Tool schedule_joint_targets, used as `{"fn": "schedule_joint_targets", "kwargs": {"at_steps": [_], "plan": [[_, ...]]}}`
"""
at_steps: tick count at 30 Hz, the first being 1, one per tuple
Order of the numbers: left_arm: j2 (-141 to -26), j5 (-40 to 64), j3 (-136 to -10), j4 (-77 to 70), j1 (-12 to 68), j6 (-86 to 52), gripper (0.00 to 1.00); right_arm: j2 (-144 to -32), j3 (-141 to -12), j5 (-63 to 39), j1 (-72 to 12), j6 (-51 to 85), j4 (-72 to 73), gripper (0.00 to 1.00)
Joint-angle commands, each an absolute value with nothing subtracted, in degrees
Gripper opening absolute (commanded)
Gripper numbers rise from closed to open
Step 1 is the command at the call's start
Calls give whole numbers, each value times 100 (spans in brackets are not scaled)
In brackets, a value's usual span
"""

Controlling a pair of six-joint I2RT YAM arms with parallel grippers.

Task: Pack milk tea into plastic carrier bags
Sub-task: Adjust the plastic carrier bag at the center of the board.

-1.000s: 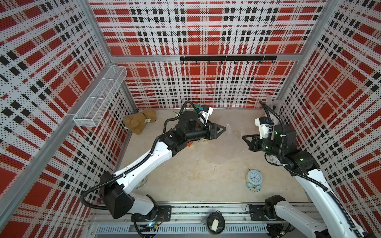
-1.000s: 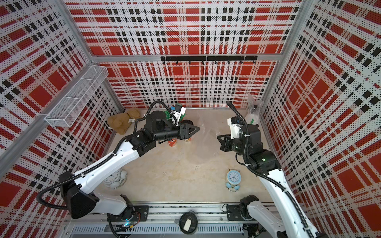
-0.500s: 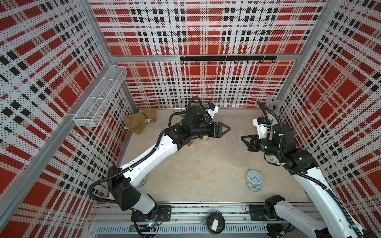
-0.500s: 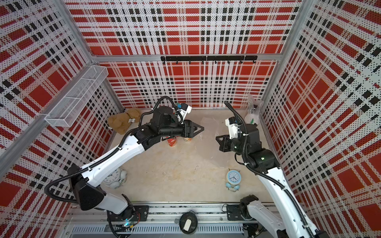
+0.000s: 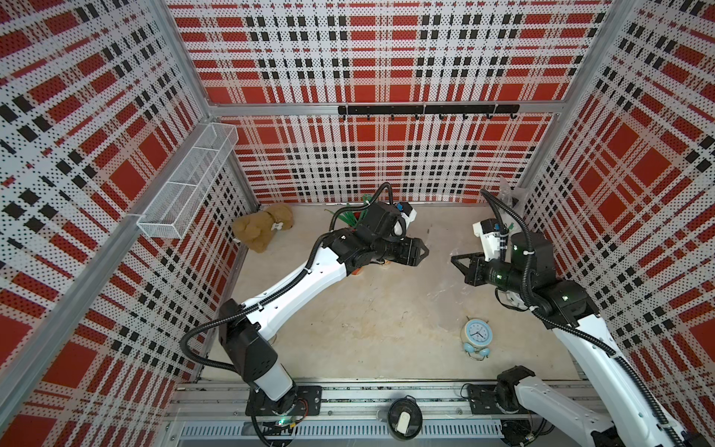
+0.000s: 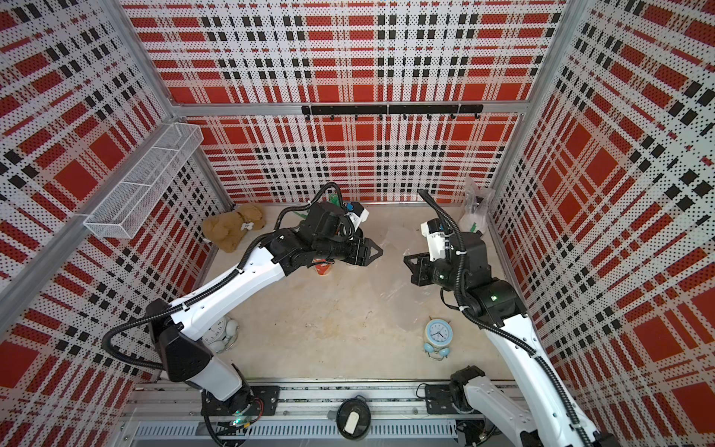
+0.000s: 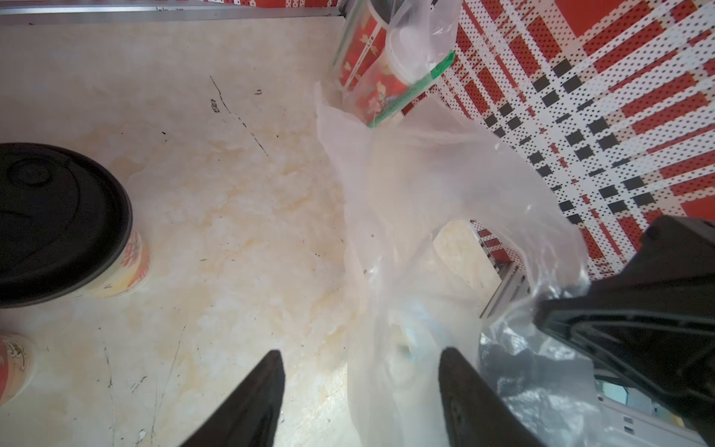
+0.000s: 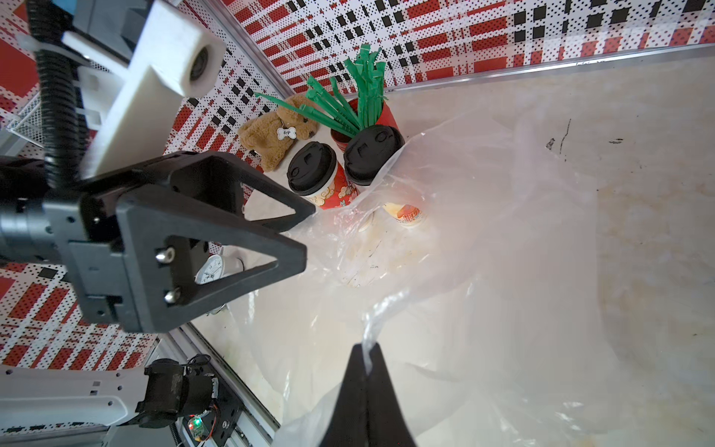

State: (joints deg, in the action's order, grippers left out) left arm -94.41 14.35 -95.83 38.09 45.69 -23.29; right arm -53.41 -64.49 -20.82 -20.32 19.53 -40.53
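Observation:
My right gripper (image 8: 365, 347) is shut on a twisted edge of a clear plastic carrier bag (image 8: 503, 232), which spreads over the floor between the arms. My left gripper (image 7: 360, 350) is open, with the bag's film (image 7: 425, 193) hanging between its fingers, nearer one of them. In both top views the two grippers (image 5: 423, 251) (image 5: 454, 259) face each other a short gap apart. Two black-lidded milk tea cups (image 8: 311, 168) (image 8: 371, 153) stand upright beside the bag. A third cup (image 8: 406, 213) shows through the film. Another bag holding cups (image 7: 371, 69) sits in the far right corner.
A red cylinder of green straws (image 8: 360, 89) stands behind the cups, with a teddy bear (image 5: 263, 232) at the far left. A blue alarm clock (image 5: 478, 336) lies at the near right, and a white clock (image 6: 220, 333) by the left arm's base. A wire basket (image 5: 185, 193) hangs on the left wall.
My left arm has come down a little, and its jaws have opened wider. The right gripper has stayed shut on the bag.

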Motion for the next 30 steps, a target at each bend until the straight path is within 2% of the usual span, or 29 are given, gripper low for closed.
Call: {"fn": "schedule_joint_targets", "kwargs": {"at_steps": [1,7,13,16,19,24,29,30], "plan": [[-9742,1286,-9881,3957,4652,-2112,66,-5326,-6565,-2184,-2110,1871,-3920,0],[-10163,1267,-10268,4196,4649,-1954,63,-5353,-6626,-2199,-2228,1758,-4059,0],[-10183,1240,-10322,4289,4650,-1908,41,-5334,-6620,-2131,-2232,1708,-4116,0],[-10118,1215,-10253,4294,4659,-1918,37,-5352,-6603,-2127,-2232,1698,-4105,0],[-10055,1204,-10179,4268,4658,-1926,27,-5388,-6583,-2145,-2232,1703,-4087,0],[-10011,1304,-10032,4125,4659,-2042,0,-5379,-6551,-2180,-2230,1711,-4043,0],[-9739,1423,-9790,3984,4672,-2196,0,-5421,-6506,-1934,-2232,1747,-4264,0],[-9652,1362,-9743,3996,4667,-2221,0,-5454,-6491,-1886,-2232,1765,-4316,14]]}}
